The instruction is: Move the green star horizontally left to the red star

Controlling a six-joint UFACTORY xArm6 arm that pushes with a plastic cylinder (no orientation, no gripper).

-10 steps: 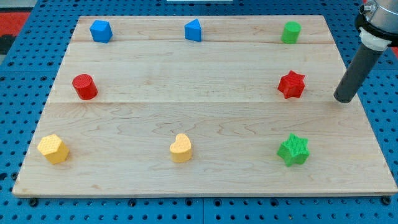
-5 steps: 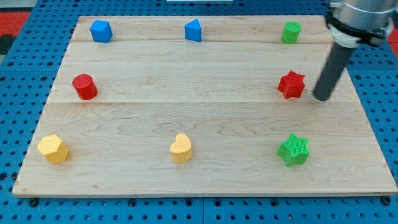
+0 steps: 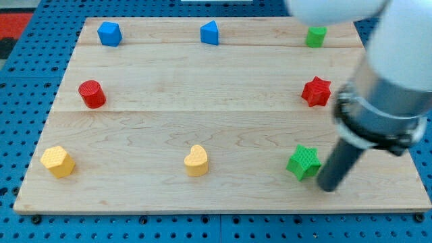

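Note:
The green star (image 3: 303,163) lies near the board's bottom right. My tip (image 3: 329,187) stands just right of it and slightly lower, touching or almost touching its right side. The red star (image 3: 316,91) sits above the green star at the right of the board, clear of the rod. The arm's grey body covers part of the board's right side.
A red cylinder (image 3: 92,94) is at mid left. A yellow hexagon (image 3: 57,161) and a yellow heart (image 3: 196,160) lie along the bottom. Two blue blocks (image 3: 109,33) (image 3: 210,32) and a green cylinder (image 3: 315,36) line the top of the wooden board (image 3: 202,108).
My tip swung from right of the red star down to the green star's right side. The green star has slid a little to the left.

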